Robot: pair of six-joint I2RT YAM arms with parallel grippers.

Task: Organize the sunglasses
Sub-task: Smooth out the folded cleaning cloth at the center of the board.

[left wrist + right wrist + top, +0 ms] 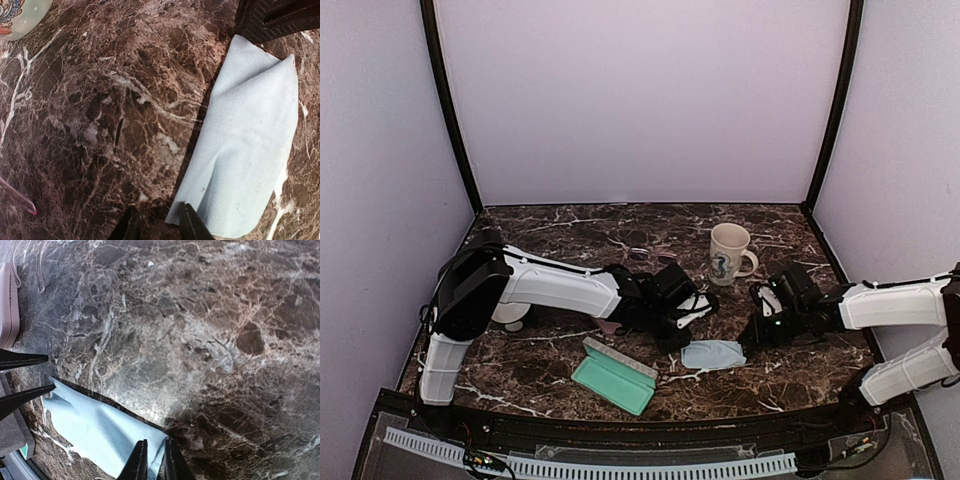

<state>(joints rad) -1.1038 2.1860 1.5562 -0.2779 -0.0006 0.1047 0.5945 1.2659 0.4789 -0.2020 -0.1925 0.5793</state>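
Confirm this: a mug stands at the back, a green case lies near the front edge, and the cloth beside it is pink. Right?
Not quite: the cloth is light blue, not pink, as the top view shows. The mug at the back and the green case near the front edge are as you say.

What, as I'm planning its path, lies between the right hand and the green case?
A light blue cloth, just to the left of the right hand; the top view shows it.
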